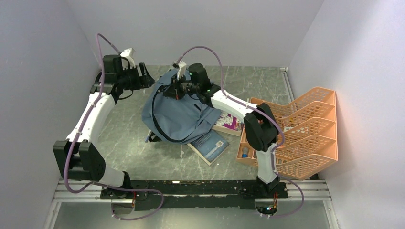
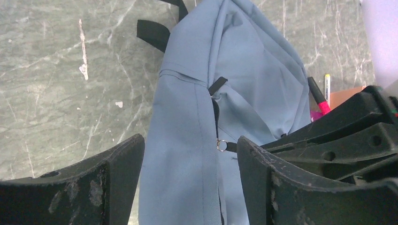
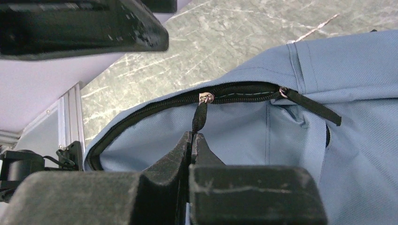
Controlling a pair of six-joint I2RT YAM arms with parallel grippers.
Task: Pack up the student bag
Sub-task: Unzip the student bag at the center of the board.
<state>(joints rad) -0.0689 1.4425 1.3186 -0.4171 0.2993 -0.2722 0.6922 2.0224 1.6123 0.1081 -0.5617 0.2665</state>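
- Step, likely: unzipping the student bag, which lies left of the orange tray.
- Right gripper is clenched on the zip pull; left gripper is released, farther left.
- Next move: 1 steady pull along the zip.

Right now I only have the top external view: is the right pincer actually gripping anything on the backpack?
Observer: Yes, the right pincer is shut on the black zip pull of the student bag.
Operator: Any other slider on that zip?
Observer: A second pull lies further along the same zip, free.
Operator: And the left pincer?
Observer: The left pincer is open, fingers apart, gripping nothing; the bag's fabric shows beyond the gap.
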